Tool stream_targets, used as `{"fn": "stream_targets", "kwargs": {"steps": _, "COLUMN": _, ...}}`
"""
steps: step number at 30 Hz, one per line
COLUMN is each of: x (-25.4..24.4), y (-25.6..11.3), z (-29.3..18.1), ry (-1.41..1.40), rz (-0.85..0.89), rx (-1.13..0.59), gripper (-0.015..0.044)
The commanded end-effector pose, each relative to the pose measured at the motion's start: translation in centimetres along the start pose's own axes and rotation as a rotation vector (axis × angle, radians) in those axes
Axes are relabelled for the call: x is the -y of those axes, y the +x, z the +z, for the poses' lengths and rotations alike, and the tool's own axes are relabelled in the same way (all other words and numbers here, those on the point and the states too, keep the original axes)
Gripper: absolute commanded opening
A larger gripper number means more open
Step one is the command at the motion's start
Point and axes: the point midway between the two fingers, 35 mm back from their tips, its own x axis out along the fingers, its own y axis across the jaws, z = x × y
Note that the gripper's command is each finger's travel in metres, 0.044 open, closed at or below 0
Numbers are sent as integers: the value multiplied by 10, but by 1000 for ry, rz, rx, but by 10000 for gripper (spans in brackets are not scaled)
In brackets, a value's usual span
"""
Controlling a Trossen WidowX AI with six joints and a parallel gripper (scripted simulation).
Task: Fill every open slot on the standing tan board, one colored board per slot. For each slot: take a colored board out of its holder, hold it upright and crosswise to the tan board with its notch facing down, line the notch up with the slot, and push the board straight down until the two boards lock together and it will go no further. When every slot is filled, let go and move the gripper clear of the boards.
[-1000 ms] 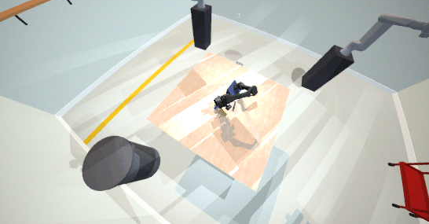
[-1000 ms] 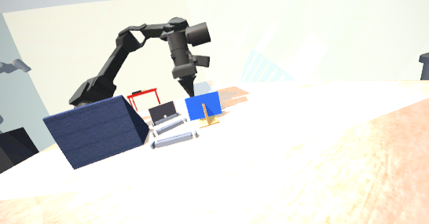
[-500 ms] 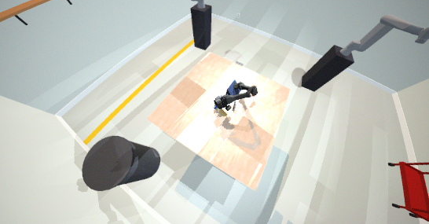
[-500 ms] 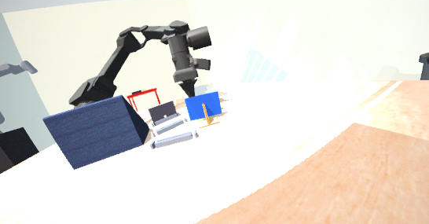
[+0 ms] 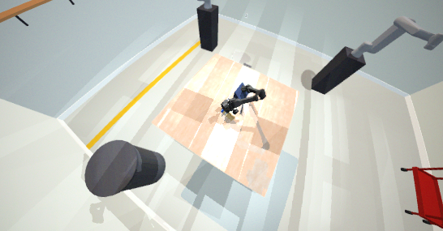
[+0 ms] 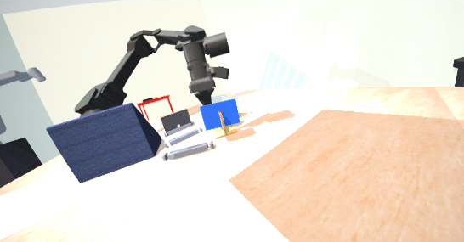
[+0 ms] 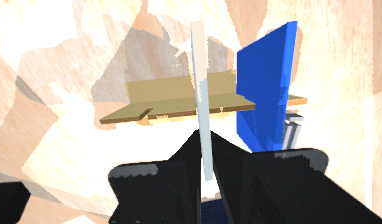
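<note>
End effector [image 6: 206, 104] [image 7: 206, 167] clamped on a pale board [image 6: 220, 98] [image 7: 199, 75], edge-on between the fingers, crosswise to the tan board [image 6: 223, 124] [image 7: 169, 103]. In the wrist view it crosses the tan board between an open notch on the left and the blue board [image 6: 220, 115] [image 7: 267, 82], which stands crosswise on the tan board. Can't tell if the pale one touches.

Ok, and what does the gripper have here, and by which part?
The gripper holds a thin pale board, seen edge-on in the wrist view, pinched near its end closest to the wrist camera.
</note>
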Motion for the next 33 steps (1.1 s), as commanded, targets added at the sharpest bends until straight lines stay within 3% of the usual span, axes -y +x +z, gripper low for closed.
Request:
{"fn": "stream_targets", "kwargs": {"steps": 1, "x": 0, "y": 4, "z": 0, "ry": 5, "rz": 6, "rx": 1, "gripper": 0}}
{"fn": "stream_targets", "kwargs": {"steps": 25, "x": 0, "y": 13, "z": 0, "ry": 0, "rz": 1, "rx": -1, "gripper": 0}}
{"fn": "stream_targets", "kwargs": {"steps": 31, "x": 0, "y": 13, "z": 0, "ry": 0, "rz": 1, "rx": -1, "gripper": 157}}
{"fn": "stream_targets", "kwargs": {"steps": 33, "x": 0, "y": 13, "z": 0, "ry": 0, "rz": 1, "rx": -1, "gripper": 167}}
